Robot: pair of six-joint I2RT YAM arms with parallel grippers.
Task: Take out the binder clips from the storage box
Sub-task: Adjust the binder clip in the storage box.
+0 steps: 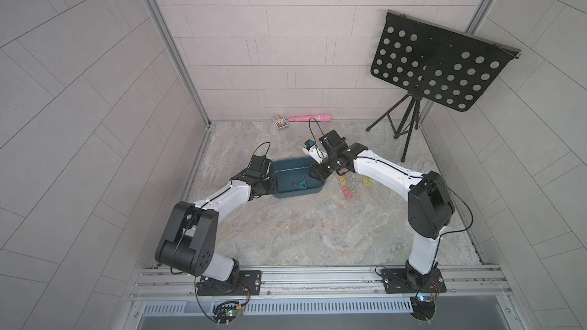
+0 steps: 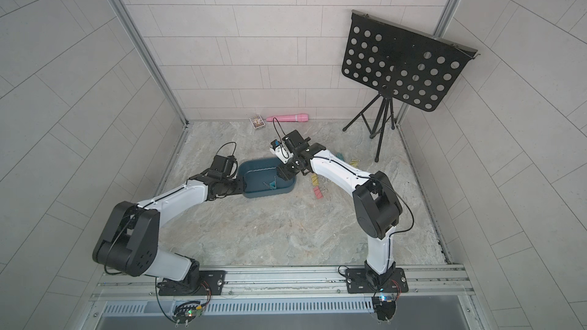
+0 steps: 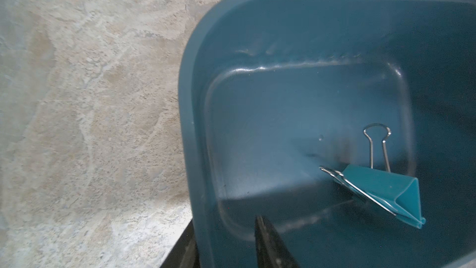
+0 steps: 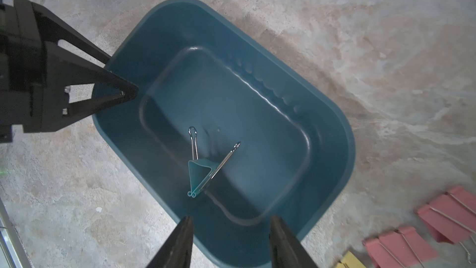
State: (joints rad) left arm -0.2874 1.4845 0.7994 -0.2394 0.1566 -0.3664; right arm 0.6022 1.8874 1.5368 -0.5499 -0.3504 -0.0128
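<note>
Lying in glossy round-cornered storage box (image 4: 322, 114), 1 wire-handled teal binder clip (image 4: 199, 174).

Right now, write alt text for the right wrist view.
One teal clip lies in the teal box, with the open right gripper above the box. The left gripper pinches the box's rim; pink clips and a yellow clip lie outside on the table.
</note>
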